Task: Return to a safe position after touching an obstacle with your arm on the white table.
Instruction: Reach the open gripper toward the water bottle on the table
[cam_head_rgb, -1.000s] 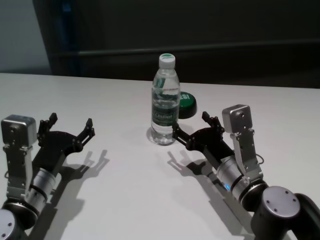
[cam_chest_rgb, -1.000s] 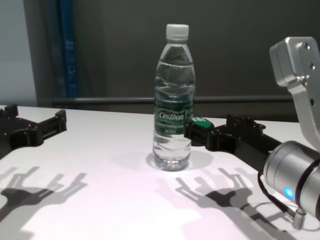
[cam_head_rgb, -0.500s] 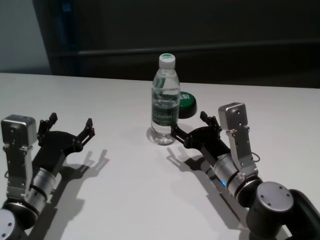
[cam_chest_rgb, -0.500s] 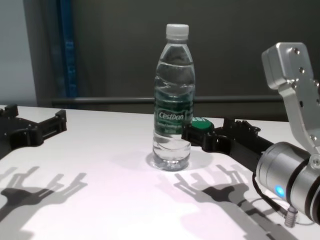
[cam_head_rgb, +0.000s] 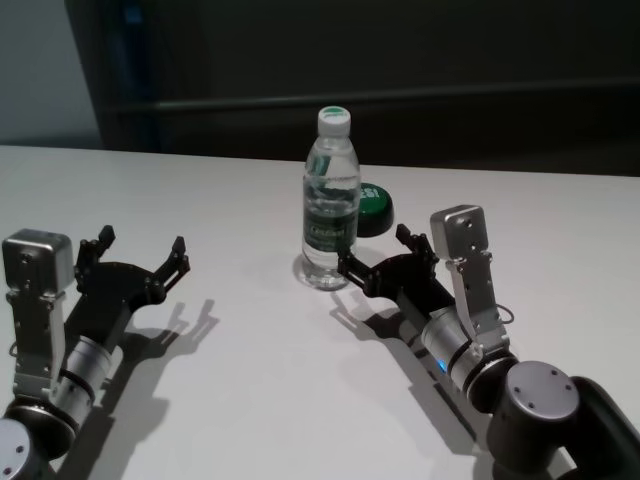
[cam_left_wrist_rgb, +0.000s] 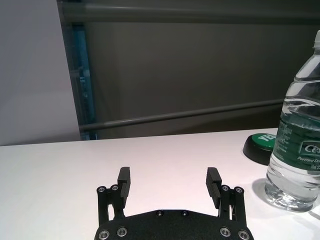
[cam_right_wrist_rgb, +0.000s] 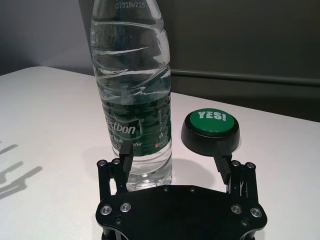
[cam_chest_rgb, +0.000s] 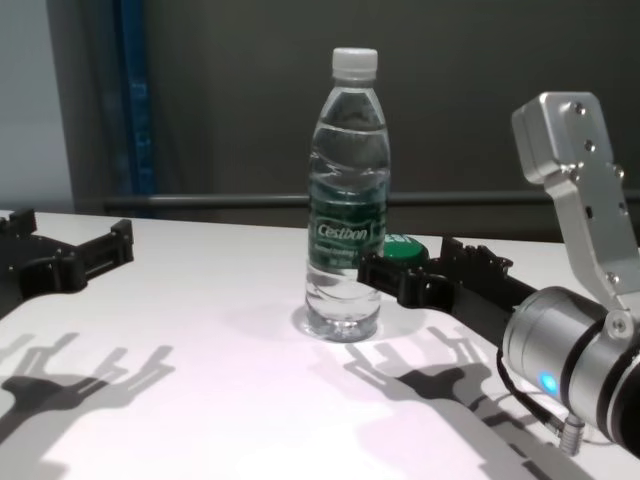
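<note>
The obstacle, a clear water bottle (cam_head_rgb: 330, 200) with a white cap and green label, stands upright on the white table (cam_head_rgb: 250, 380). It also shows in the chest view (cam_chest_rgb: 347, 200) and both wrist views (cam_right_wrist_rgb: 132, 75) (cam_left_wrist_rgb: 297, 145). My right gripper (cam_head_rgb: 374, 250) is open and empty, low over the table just right of the bottle's base. One of its fingers (cam_right_wrist_rgb: 124, 155) lies right against the base; I cannot tell if it touches. My left gripper (cam_head_rgb: 142, 240) is open and empty, well left of the bottle.
A low black puck with a green "YES!" top (cam_head_rgb: 376, 208) sits just behind and right of the bottle, beyond my right gripper's fingertips (cam_right_wrist_rgb: 210, 125). A dark wall with a rail runs behind the table's far edge.
My right arm has shifted left, bringing its gripper closer against the bottle's base. The bottle stays upright in place. The left arm has not moved.
</note>
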